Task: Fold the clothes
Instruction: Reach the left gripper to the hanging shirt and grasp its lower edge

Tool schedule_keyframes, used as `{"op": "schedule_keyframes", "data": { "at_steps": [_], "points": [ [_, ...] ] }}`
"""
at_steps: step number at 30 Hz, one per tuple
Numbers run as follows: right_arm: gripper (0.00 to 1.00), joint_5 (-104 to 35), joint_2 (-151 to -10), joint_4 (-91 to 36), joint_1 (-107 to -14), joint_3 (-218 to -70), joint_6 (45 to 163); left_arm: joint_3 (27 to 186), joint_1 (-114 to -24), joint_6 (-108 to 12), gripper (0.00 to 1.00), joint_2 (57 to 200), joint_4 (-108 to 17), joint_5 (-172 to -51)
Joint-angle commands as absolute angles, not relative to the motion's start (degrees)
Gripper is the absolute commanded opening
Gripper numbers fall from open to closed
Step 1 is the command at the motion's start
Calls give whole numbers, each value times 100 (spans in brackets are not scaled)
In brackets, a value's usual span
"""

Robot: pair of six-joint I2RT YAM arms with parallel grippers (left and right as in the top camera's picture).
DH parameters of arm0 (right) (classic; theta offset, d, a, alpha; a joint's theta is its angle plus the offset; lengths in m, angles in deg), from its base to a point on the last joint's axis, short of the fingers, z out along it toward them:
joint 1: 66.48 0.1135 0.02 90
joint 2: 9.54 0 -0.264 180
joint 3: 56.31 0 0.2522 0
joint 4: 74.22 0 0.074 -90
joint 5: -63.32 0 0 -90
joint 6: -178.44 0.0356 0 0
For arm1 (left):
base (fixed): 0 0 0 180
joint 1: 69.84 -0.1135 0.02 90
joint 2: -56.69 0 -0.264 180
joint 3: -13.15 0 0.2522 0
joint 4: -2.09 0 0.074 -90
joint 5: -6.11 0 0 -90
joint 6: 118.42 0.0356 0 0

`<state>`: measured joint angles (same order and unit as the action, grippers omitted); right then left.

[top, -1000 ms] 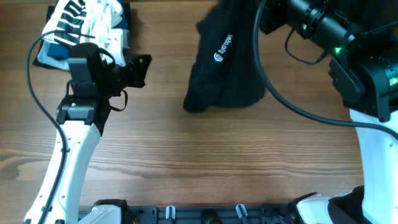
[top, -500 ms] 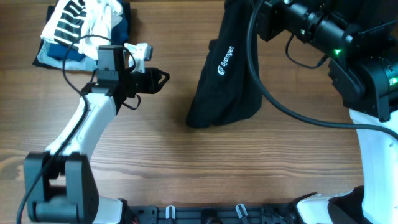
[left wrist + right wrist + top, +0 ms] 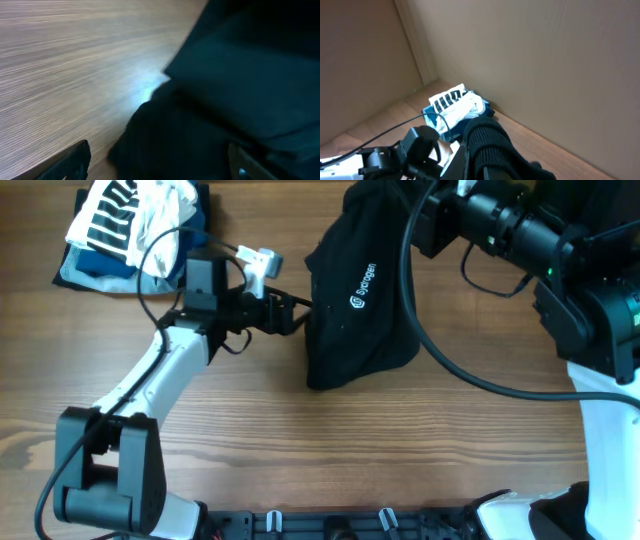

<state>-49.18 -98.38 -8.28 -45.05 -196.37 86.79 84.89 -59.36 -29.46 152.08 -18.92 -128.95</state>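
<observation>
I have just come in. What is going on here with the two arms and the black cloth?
The robot is folding a black garment on the wooden table. The right gripper is shut on the garment's upper part and holds it lifted, while the lower part hangs down loosely over the table. The left gripper is open at the garment's left edge and has not gripped it. A stack of other clothes lies at the far left corner.
</observation>
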Motion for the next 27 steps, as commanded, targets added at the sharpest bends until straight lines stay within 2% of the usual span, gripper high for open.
{"op": "schedule_keyframes", "data": {
  "at_steps": [1,7,11,15,21,27],
  "points": [
    [4,-5054,-9652,-869,-4518,-19736,8544,8504,-5752,-2369,90,15366,-1839,-13229],
    [4,-5054,-9574,-834,-4518,-19736,8541,8504,-5739,-2243,96,16048,-1349,-13236],
    [4,-5052,-9513,-841,-4518,-19736,8539,8504,-5735,-2232,100,16570,-1122,-13981],
    [4,-5052,-9504,-832,-4518,-19736,8541,8504,-5704,-1808,100,16743,-1122,-14845],
    [5,-5049,-9504,-832,-4518,-19736,8541,8504,-5380,-1808,94,16767,-1168,-14858],
    [5,-4934,-9504,-836,-4518,-19736,8541,8504,-5354,-1808,93,16764,-1415,-15028]
  ]
}}
